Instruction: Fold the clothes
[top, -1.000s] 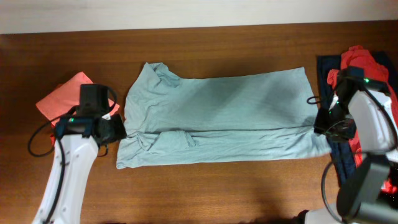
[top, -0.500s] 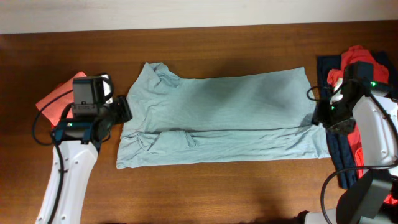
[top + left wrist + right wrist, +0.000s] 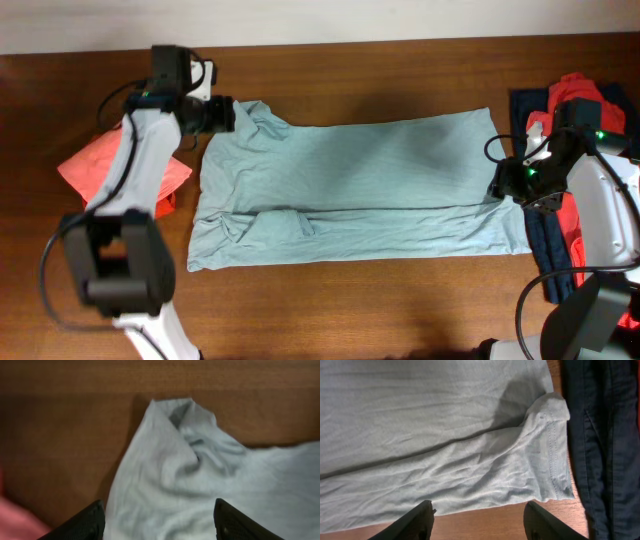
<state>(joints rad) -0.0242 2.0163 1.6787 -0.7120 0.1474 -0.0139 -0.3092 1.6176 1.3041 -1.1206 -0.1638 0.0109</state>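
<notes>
Mid-fold on pale grey-blue shirt, centre of surface. Poised: left gripper at ten o'clock by collar, right gripper at three by hem, jaws apart, empty. Next, probably: pinch both far corners, fold toward six.

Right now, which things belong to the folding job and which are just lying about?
Job: grey-blue shirt; left gripper, open at its collar end; right gripper, open at its hem end.
Lying about: coral garment, red garment, navy garment; all clothes too, but untouched.
</notes>
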